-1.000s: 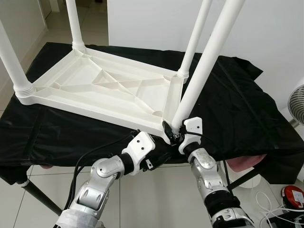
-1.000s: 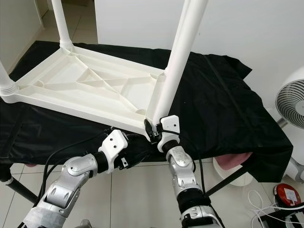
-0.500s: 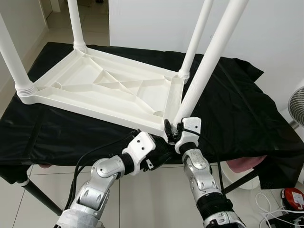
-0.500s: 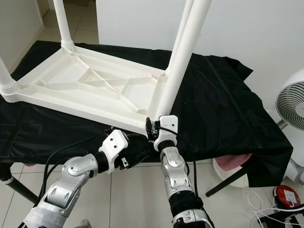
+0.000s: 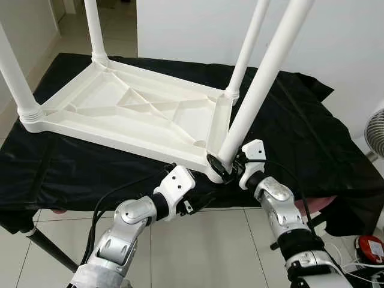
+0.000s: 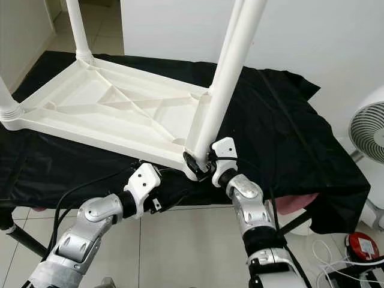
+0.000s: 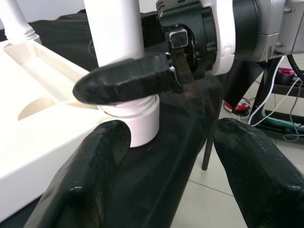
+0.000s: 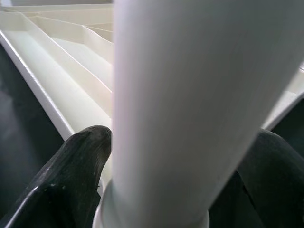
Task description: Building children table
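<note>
A white plastic children's table [image 5: 138,114] lies upside down on a black cloth [image 5: 300,132], with its legs pointing up. My right gripper [image 5: 225,166] is shut on the base of the near right leg [image 5: 264,78], where the leg meets the corner socket. In the right wrist view the fingers [image 8: 71,166] sit on either side of the leg [image 8: 190,95]. My left gripper [image 5: 201,191] is open just below that same corner, at the cloth's front edge. Its fingers [image 7: 90,175] are spread wide and hold nothing, with the leg's socket [image 7: 135,126] just ahead.
The other three legs stand upright at the far left [image 5: 93,30], near left [image 5: 15,72] and far right [image 5: 249,48]. A fan [image 6: 366,129] stands at the right. On the tiled floor lie a red object [image 5: 369,246] and white cables [image 5: 342,258]. A white wall is behind.
My right forearm has swung out to the right and its wrist has turned around the leg's base, still gripping it. The left gripper has stayed under the corner.
</note>
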`<state>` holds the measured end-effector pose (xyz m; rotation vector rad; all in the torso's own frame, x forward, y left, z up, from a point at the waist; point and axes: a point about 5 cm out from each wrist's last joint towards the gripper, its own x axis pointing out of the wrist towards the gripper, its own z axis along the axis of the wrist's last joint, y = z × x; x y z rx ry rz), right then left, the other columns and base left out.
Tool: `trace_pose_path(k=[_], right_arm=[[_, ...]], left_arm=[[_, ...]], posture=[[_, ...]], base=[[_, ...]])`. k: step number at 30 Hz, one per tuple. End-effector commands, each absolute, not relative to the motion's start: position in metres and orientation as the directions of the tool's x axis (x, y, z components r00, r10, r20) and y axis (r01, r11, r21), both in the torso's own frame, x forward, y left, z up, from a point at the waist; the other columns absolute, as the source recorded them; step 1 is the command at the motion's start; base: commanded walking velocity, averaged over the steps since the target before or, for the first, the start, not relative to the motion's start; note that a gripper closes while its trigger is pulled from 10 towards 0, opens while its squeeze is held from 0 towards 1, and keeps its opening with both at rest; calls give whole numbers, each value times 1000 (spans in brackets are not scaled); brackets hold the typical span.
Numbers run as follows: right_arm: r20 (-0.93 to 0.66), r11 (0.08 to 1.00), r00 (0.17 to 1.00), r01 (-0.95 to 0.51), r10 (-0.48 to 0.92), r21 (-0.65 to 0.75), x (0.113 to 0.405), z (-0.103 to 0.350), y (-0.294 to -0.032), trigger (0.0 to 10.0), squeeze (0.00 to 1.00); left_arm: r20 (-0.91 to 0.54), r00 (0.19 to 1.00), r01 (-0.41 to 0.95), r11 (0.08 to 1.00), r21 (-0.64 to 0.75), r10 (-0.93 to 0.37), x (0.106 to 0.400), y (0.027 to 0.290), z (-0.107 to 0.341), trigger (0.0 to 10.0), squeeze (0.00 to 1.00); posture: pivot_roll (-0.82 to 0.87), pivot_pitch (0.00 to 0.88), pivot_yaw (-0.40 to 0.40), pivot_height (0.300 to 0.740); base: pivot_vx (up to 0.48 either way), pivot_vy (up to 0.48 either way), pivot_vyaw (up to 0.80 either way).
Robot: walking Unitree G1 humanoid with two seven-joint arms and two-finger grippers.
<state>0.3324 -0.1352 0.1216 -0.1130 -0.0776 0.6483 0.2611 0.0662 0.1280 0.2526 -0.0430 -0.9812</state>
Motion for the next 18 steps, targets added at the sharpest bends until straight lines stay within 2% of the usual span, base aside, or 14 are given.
trace_pose_path(k=[1,9,10,11,13,14,18], right_arm=[[23,747,753,-649,658,-144,337,126,-136,10000,0],[-75,642,663,-742,744,-193,348,127,-132,10000,0],[-93,629,653,-752,752,-196,349,126,-132,8863,0],[-106,619,645,-759,757,-200,349,124,-132,3647,0],[-112,614,641,-763,759,-203,350,124,-132,3647,0],[-121,609,636,-768,762,-199,349,122,-133,0,0],[-137,593,617,-785,775,-179,347,118,-135,0,0]], left_arm=[[-69,598,789,572,226,-798,264,65,128,10000,0],[-60,605,783,579,228,-794,265,64,131,10000,0],[-59,608,780,582,229,-792,266,65,131,10000,0],[-57,609,779,584,229,-791,266,65,132,10000,0],[-56,610,778,585,229,-790,266,65,132,10000,0],[-55,612,777,586,229,-789,266,65,132,10000,0],[-53,616,774,591,229,-786,266,65,132,10000,0]], posture=[[36,0,-90,740],[48,0,-93,740],[50,0,-94,740],[52,0,-97,740],[52,0,-97,740],[53,0,-100,740],[51,0,-101,740]], base=[[0,0,0],[0,0,0],[0,0,0],[0,0,0],[0,0,0],[0,0,0],[0,0,0]])
